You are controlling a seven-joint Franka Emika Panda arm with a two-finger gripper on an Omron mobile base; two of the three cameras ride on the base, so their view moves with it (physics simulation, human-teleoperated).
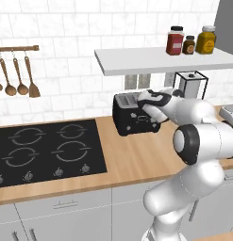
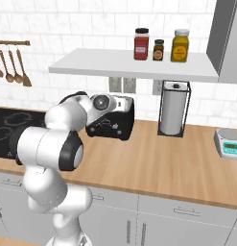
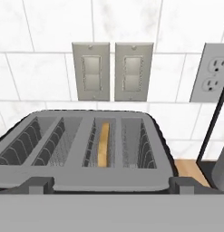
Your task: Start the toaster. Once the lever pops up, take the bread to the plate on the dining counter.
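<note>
The tool hangs with its two dark fingertips spread wide, grasping nothing, just above the near edge of the toaster. The toaster is a black boxy body with a silvery top cut by four long slots lined with wire racks. In the slot toward twelve o'clock of the tool stands the bread, a thin tan slice seen edge-on, sunk between the racks. The toaster sits on the light-wood tabletop against the tiled wall, with the black hob at its nine o'clock and a paper towel holder at its three o'clock.
</note>
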